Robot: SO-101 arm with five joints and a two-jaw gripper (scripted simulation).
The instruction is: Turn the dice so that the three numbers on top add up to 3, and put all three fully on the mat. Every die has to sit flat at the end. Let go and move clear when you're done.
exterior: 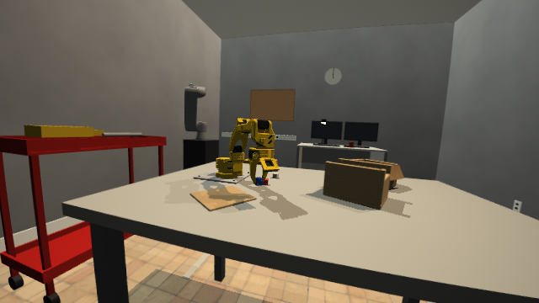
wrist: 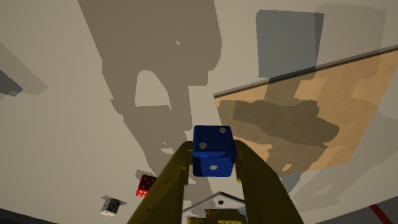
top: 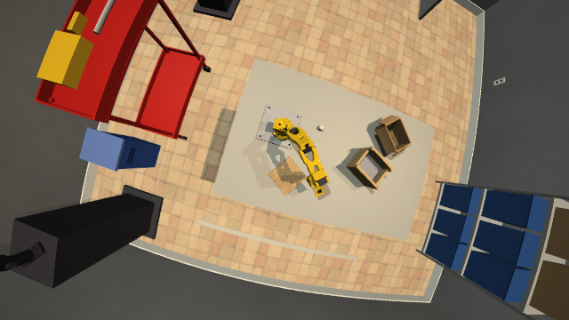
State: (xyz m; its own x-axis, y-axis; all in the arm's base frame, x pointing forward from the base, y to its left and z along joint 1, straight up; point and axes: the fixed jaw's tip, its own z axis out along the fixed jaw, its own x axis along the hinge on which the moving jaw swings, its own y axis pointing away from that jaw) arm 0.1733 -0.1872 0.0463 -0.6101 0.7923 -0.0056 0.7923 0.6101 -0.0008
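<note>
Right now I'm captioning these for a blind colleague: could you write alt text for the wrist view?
A blue die is held between yellow fingers, beside an orange-tan mat. Red and white dice sit lower left, off the mat.

blue die: clasped between fingers, two-pip and one-pip faces showing, beside mat, tan, square, flat | red die, white die: on table, off mat

Blue die in the gripper
Two pips on one face, one on another; red die and white die apart at left; tan mat at right.
</note>
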